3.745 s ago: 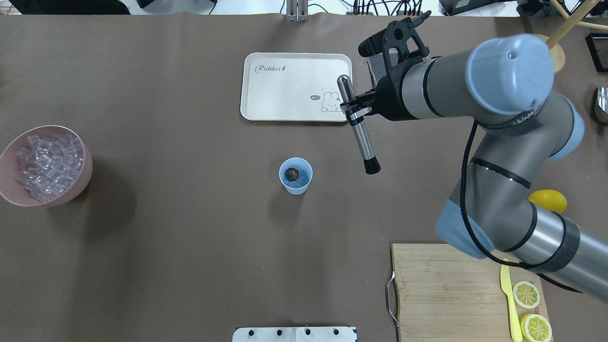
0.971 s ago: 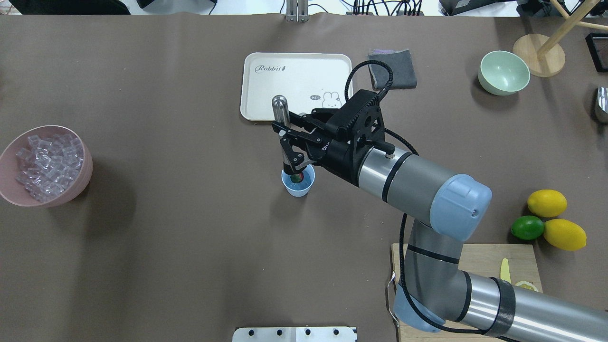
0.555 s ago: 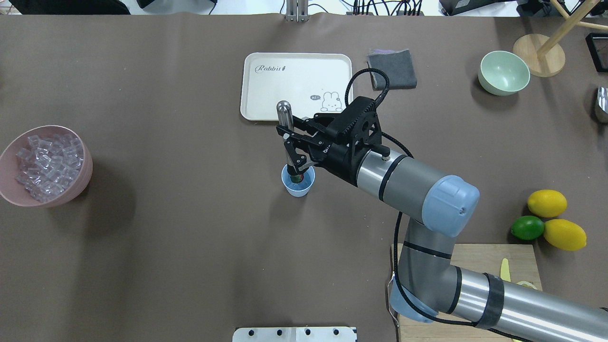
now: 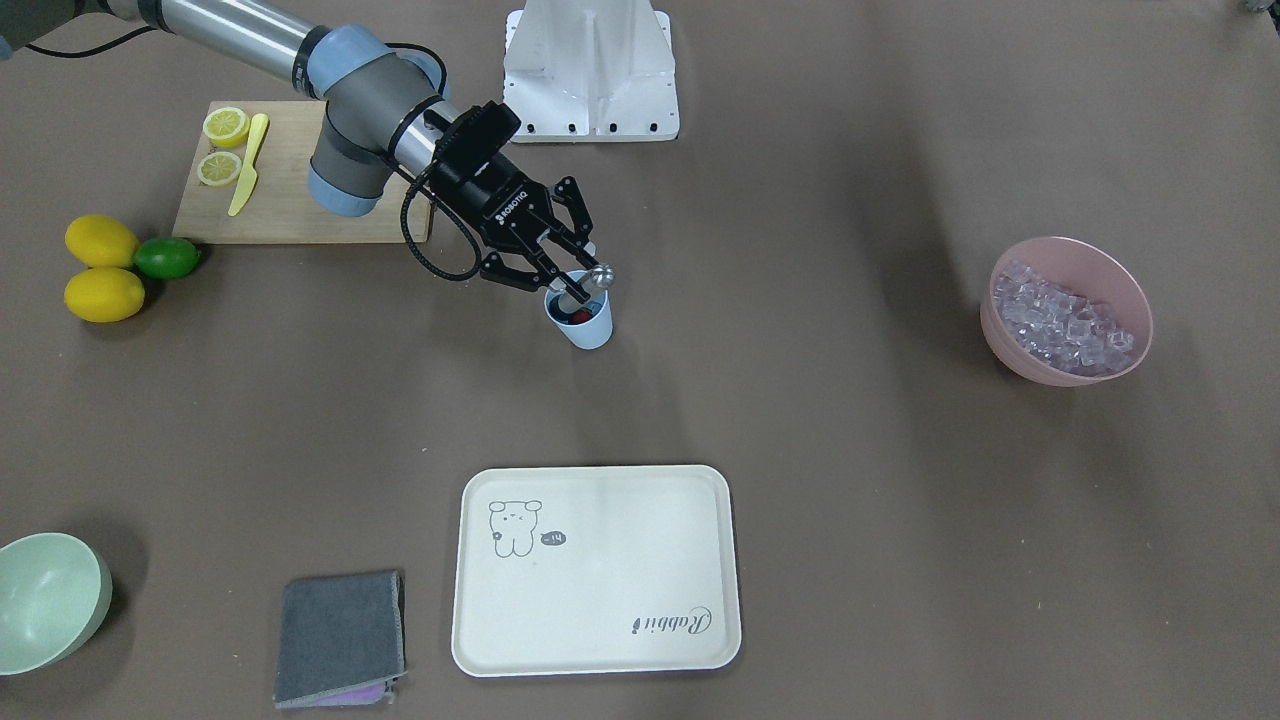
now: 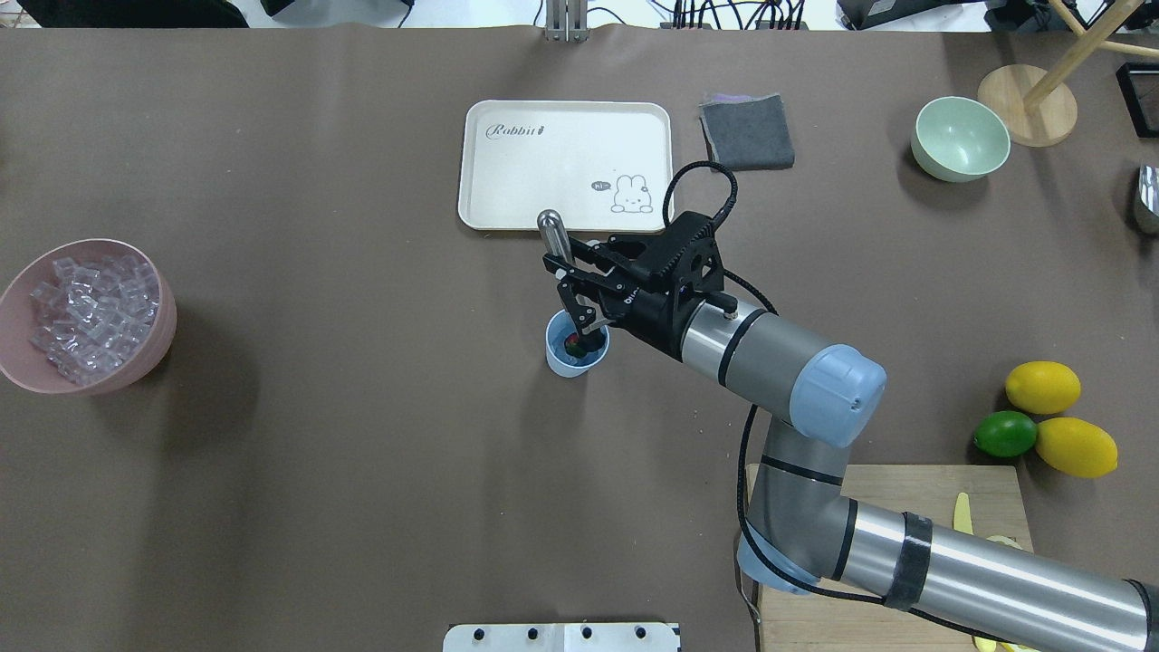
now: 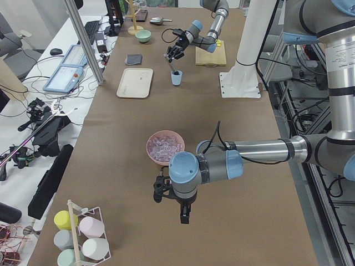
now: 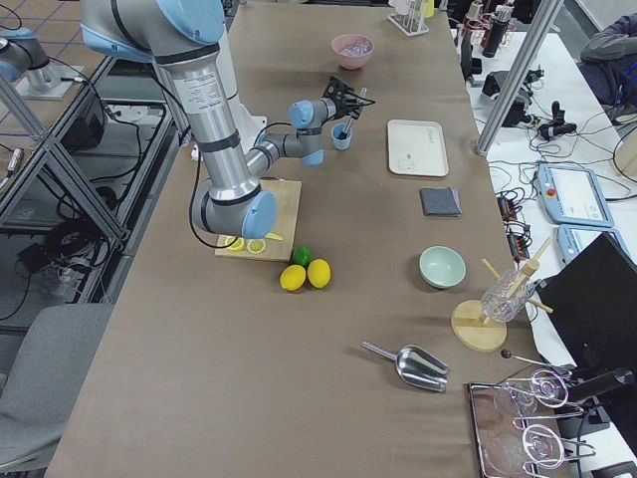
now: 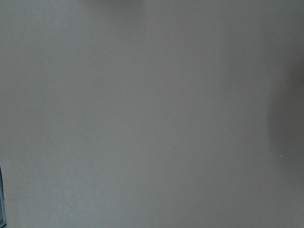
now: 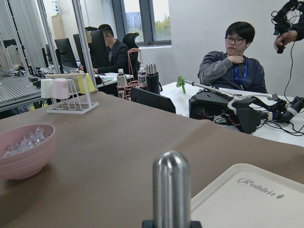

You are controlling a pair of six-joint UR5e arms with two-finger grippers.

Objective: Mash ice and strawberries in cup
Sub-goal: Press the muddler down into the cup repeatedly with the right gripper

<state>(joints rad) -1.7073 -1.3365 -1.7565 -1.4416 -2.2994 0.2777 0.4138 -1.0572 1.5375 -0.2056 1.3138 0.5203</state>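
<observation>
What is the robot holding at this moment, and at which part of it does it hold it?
The right gripper holds a metal masher by its handle, somewhat below the rounded top; the lower end is inside the cup.

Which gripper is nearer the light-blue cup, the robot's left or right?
Right. The right gripper sits directly above the cup, shut on a metal muddler that dips into it. The left gripper hangs over the table beyond the pink bowl, far off.

My right arm (image 5: pixel 770 360) shows silver-grey tubes with pale-blue joint caps; a black cable (image 5: pixel 703 165) loops to its black hand (image 5: pixel 570 292), lettered ROBOTIQ.
</observation>
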